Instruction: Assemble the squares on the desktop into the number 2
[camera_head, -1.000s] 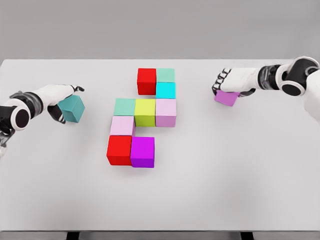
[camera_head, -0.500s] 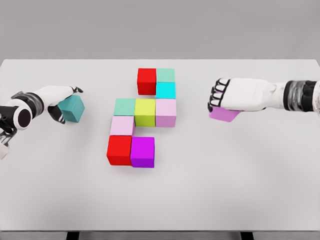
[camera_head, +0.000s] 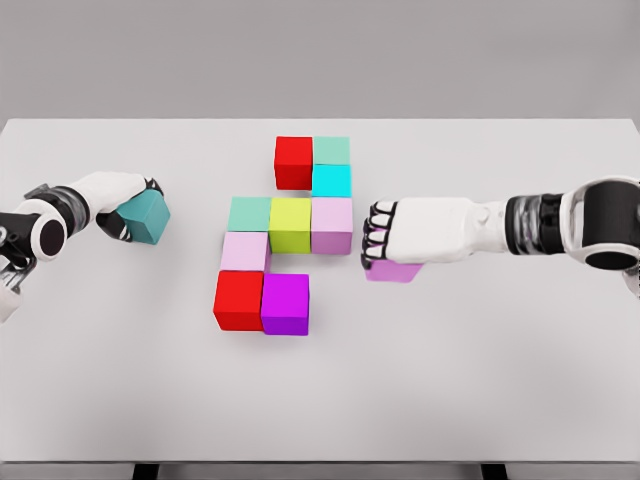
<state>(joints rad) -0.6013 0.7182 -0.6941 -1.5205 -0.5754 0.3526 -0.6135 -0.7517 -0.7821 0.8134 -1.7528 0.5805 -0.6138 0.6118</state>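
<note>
R hand (camera_head: 392, 240): your arm reaches in level, fingers clamped on violet cube (camera_head: 395, 270) | L hand (camera_head: 120, 205): fingers wrapped on teal cube (camera_head: 143, 217)

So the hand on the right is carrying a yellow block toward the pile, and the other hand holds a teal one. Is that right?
Not quite. The head view shows the right hand carrying a purple block, not a yellow one; the only yellow block sits within the pile. The left hand does hold a teal block.

Matt cubes (camera_head: 290, 225); smooth matt white table (camera_head: 480, 380).
</note>
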